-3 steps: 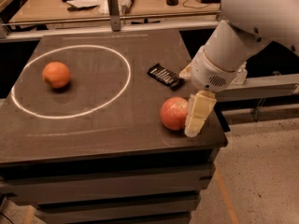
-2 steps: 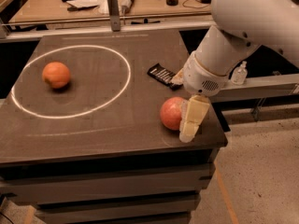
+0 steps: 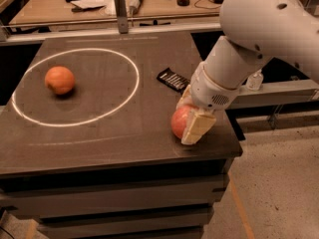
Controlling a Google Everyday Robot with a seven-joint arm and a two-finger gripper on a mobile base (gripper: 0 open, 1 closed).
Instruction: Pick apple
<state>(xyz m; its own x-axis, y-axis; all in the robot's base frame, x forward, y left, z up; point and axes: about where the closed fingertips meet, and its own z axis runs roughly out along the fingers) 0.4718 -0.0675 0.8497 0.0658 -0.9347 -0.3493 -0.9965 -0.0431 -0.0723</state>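
Fruit: two in all. One apple (image 3: 178, 122), one orange fruit (image 3: 60, 79). One dark case of tool bits. One white ring (image 3: 138, 77) painted on the top. One bench (image 3: 114, 146). One robot arm (image 3: 249, 39) with one set of jaws, down at the apple near the bench's right front corner. One small bottle (image 3: 255, 79) behind the arm. Clutter on the back desk is too small to count.

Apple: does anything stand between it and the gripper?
Nothing visible does. The gripper is down at the apple, near the table's edge. The orange, inside the white circle, and the dark case lie off to the side.
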